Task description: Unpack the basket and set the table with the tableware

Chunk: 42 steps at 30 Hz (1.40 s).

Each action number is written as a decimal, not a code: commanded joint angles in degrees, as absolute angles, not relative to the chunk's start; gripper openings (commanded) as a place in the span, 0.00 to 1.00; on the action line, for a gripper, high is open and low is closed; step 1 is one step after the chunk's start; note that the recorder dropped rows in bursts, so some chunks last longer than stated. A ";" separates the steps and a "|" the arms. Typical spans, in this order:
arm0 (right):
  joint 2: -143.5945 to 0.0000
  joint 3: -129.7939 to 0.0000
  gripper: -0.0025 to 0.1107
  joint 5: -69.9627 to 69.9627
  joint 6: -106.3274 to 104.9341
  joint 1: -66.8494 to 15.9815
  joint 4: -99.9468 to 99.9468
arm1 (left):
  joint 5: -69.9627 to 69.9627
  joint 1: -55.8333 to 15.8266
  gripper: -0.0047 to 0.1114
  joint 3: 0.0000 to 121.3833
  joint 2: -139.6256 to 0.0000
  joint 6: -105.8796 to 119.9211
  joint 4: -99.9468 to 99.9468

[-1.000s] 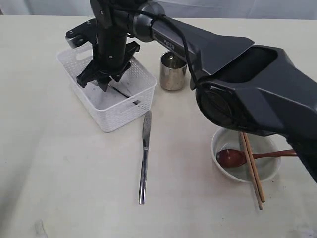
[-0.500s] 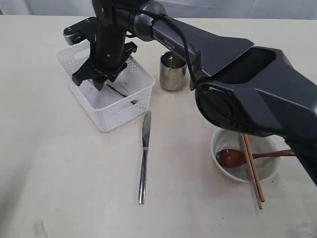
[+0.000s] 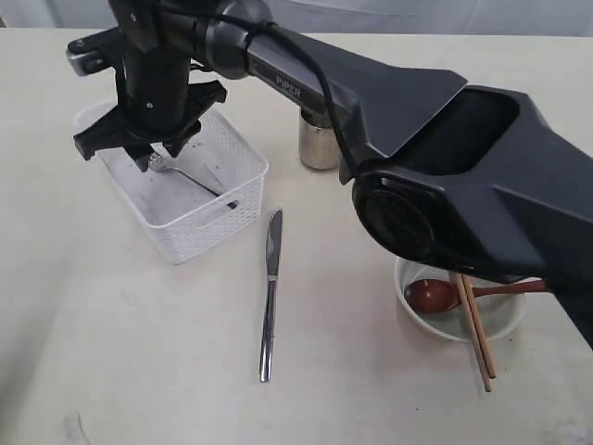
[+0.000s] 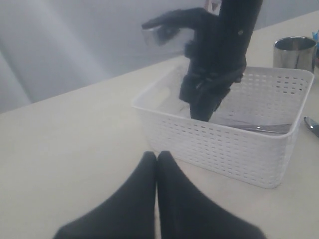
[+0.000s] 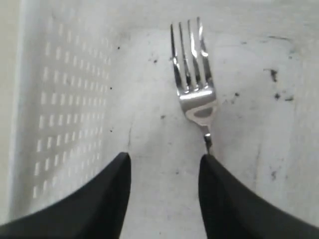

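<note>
Now, your fork (image 5: 193, 94) lies flat inside the white basket (image 3: 208, 227), its handle disappearing at one fingertip of your right hand (image 5: 165, 158), which is spread apart and grips nothing. Your left hand (image 4: 157, 155) is clenched and empty near the basket. The knife (image 3: 270, 297) lies on the surface (image 3: 139, 352) beside it.

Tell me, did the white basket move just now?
Yes. The basket has slid to the left, away from the cup and the knife, which both stayed where they were.
</note>
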<state>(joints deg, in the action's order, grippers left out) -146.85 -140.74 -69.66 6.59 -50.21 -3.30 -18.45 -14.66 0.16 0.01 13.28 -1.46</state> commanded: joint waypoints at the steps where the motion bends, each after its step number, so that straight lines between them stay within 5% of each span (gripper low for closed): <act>1: -144.86 -140.60 0.39 -69.96 -13.86 -49.73 -2.01 | -18.50 -15.02 0.04 0.00 0.00 13.02 -1.79; 6: -145.40 -139.88 0.39 -69.96 -37.90 -49.44 -6.19 | -18.50 -15.02 0.04 0.00 0.00 13.02 -1.79; 21: -146.12 -139.14 0.39 -69.96 -26.16 -47.70 -5.15 | -18.50 -15.02 0.04 0.00 0.00 13.02 -1.79; 29: -143.64 -124.45 0.37 -69.96 -23.93 -47.70 -1.04 | -18.50 -15.02 0.04 0.00 0.00 13.02 -1.79; 42: -144.19 -126.54 0.37 -67.02 -23.63 -47.57 0.00 | -18.50 -15.02 0.04 0.00 0.00 13.02 -1.79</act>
